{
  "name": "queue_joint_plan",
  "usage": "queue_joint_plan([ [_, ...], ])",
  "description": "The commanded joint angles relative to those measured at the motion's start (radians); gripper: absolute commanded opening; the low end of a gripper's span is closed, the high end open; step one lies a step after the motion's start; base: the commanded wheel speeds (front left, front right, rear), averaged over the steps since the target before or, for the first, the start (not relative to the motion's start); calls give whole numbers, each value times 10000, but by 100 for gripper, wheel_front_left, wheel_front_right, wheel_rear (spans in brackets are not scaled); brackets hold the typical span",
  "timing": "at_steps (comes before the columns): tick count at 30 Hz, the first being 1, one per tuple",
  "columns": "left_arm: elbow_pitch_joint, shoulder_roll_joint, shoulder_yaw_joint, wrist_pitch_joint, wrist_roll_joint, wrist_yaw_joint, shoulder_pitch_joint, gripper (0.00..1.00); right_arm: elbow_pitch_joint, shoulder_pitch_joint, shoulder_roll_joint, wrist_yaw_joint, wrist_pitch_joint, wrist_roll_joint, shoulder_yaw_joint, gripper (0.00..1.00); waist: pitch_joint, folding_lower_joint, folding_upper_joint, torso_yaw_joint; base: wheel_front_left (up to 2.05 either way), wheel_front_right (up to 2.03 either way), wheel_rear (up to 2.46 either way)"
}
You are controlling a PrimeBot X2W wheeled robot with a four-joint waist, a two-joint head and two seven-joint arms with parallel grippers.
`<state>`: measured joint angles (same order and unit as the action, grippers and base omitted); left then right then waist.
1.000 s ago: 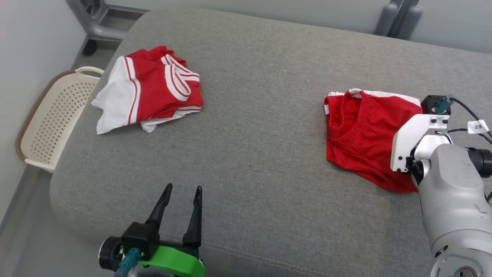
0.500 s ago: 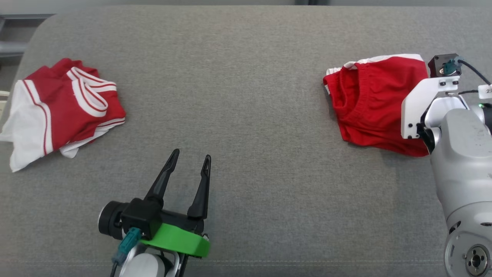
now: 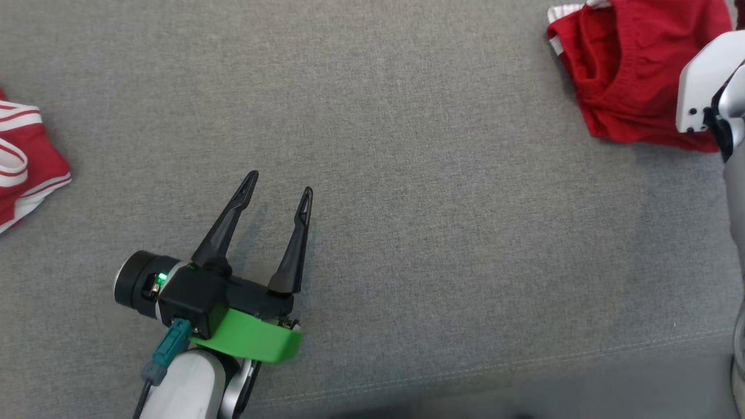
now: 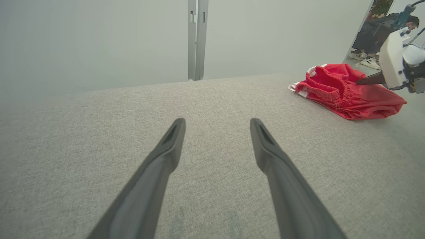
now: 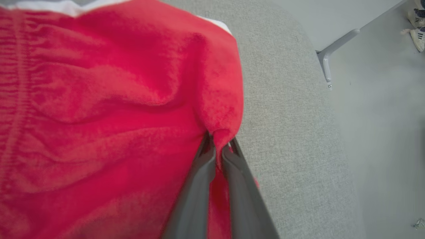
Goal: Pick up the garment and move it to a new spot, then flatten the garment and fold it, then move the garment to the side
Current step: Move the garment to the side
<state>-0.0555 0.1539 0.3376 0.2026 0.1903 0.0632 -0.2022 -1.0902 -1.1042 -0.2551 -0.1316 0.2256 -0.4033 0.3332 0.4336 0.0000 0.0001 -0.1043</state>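
Observation:
The garment (image 3: 628, 70) is a crumpled pair of red shorts with white trim, lying at the far right of the grey cushion (image 3: 436, 203). My right gripper (image 5: 219, 142) is shut on a fold at the edge of the garment (image 5: 99, 116). In the head view its white bracket (image 3: 701, 81) hides the fingers. The left wrist view shows the garment (image 4: 345, 96) at the right with one dark finger (image 4: 368, 79) touching it. My left gripper (image 3: 279, 183) hovers open and empty over bare cushion, well to the garment's left (image 4: 217, 122).
A second red and white garment (image 3: 23, 169) lies at the left edge. The cushion's front seam (image 3: 465, 372) runs along the bottom. Past its right end are bare floor and a metal leg (image 5: 327, 63). A seated person (image 4: 375, 30) is beyond the far right corner.
The head camera has tipped down and closer, so both garments have slid toward the picture's edges. My right gripper stays shut on the garment and my left stays open.

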Motion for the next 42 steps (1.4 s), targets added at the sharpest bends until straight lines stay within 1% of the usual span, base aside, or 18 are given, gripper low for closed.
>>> queue_joint_plan([
  [1, -194, 181, -21, -77, -102, 61, -252, 100, 45, -242, -226, 19, -80, 58, -139, 0, 1071, 0, -1, -651, 0, 0, 0],
  [6, -650, 374, 12, -257, -201, 50, -343, 100, 193, -459, -1033, 20, -184, 66, -434, 0, 1446, 0, -1, -726, 0, 0, 0],
  [7, -650, 374, 12, -257, -201, 50, -343, 100, 193, -459, -1033, 20, -184, 66, -434, 0, 1446, 0, -1, -726, 0, 0, 0],
  [8, -736, 404, 28, -314, -222, 48, -350, 100, 236, -456, -1177, 20, -170, 19, -485, 0, 1503, 0, -1, -732, 0, 0, 0],
  [13, -1006, 512, 102, -481, -261, 42, -254, 100, 449, -104, -1950, 20, -425, 21, -543, 0, 1583, 0, -1, -682, 0, 0, 0],
  [17, -1198, 617, 153, -601, -297, 26, -233, 100, 550, 57, -2314, 20, -692, 168, -580, 0, 1698, 0, -1, -609, 0, 0, 0],
  [20, -1282, 635, 225, -674, -306, 25, -266, 100, 660, 122, -2508, 20, -1097, 286, -660, 0, 1779, 0, -1, -513, 0, 0, 0],
  [21, -1277, 628, 254, -688, -294, 31, -268, 100, 705, 156, -2571, 20, -1248, 284, -686, 7, 1782, 0, -1, -465, 0, 0, 0],
  [22, -1270, 617, 290, -699, -282, 37, -262, 100, 774, 176, -2644, 20, -1397, 206, -739, 10, 1773, 0, -1, -418, 0, 0, 0],
  [23, -1261, 606, 324, -714, -273, 41, -251, 100, 809, 180, -2701, 20, -1455, 180, -682, 6, 1762, 0, -1, -374, 0, 0, 0],
  [24, -1251, 597, 352, -729, -269, 40, -243, 100, 835, 203, -2724, 20, -1475, 141, -610, 18, 1756, 0, -1, -329, 0, 0, 0],
  [25, -1240, 590, 369, -731, -263, 26, -231, 100, 880, 250, -2705, 20, -1528, 74, -571, 67, 1743, 0, -1, -297, 0, 0, 0],
  [26, -1226, 580, 389, -734, -251, 15, -218, 100, 992, 294, -2735, 20, -1617, -55, -522, 100, 1725, 0, -1, -262, 0, 0, 0],
  [31, -1087, 516, 439, -616, -164, -32, -279, 100, 1702, 553, -2665, 20, -2289, -760, -201, 100, 1476, 0, -1, -57, 0, 0, 0],
  [37, -620, 329, 506, -239, 6, -92, -171, 100, 2164, 1118, -1867, 20, -3434, -704, 358, 100, 615, 0, -1, 194, 0, 0, 0],
  [40, -261, 203, 469, 7, 220, -113, 14, 100, 2159, 1621, -1399, 19, -3864, -441, 559, 100, -21, 0, -1, 336, 0, 0, 0],
  [42, 11, -10, 266, 152, 596, -165, 202, 100, 2049, 1956, -1066, 19, -4089, -92, 540, 100, -496, 0, -1, 426, 0, 0, 0],
])
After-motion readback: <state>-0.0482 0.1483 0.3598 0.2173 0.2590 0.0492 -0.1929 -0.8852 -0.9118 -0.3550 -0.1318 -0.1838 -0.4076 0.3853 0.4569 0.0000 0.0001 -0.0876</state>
